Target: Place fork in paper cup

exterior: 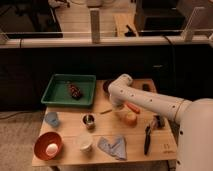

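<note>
Hovering over the middle of the wooden table (70, 150), the gripper (116, 106) is hanging from the white arm's elbow; whether its claw is spread or pressed together cannot be told, since the arm body is hiding it.

Items, placed relative to the claw:
- fork (105, 111): lying flat on the table just to the claw's left and slightly below, apparently not held.
- paper cup (85, 143): standing upright nearer the camera and to the left, well apart from the fork.
- metal cup (89, 120): sitting left of the claw, between fork and paper cup.
- carrot (132, 106): lying just right of the claw.
- blue cloth (113, 146): lying below, beside the paper cup.
- green tray (60, 100): sitting up and left.

Risks, as judged: the thin fork is lying flat, so the claw may be closing on wood and skidding it away; the metal cup is standing in the carry path and could be mistaken or knocked; the light paper cup may tip as the fork is going in.
</note>
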You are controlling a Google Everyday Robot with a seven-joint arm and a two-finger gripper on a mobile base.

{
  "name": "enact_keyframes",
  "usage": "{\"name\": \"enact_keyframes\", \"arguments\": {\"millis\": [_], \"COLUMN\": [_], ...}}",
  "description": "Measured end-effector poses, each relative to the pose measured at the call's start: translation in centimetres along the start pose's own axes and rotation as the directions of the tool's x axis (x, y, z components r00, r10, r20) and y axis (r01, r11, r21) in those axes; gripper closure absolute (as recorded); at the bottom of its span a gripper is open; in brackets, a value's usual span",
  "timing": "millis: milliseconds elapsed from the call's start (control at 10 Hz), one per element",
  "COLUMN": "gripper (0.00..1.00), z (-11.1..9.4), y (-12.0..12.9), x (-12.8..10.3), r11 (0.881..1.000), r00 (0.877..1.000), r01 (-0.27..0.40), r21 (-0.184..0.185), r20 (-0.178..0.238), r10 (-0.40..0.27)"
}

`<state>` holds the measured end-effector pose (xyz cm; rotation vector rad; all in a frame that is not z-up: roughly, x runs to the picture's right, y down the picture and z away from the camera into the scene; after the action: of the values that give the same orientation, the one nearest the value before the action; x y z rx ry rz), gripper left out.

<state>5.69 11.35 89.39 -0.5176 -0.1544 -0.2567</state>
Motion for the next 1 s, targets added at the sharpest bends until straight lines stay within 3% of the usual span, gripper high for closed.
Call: {"name": "enact_keyframes", "arguments": {"millis": [200,1000], "gripper": [0.20,0.20], "z": [0.3,1.3], "y": [-0.2,0.1], "x": [-0.1,-0.2], "r11": [1.000,0.999], "r00": [1.000,1.000], "r01": [-0.002,0.014], "r21": [-0.003,-0.031], "r20": [0.004,0.028], "r10": [0.002,-0.013]}}
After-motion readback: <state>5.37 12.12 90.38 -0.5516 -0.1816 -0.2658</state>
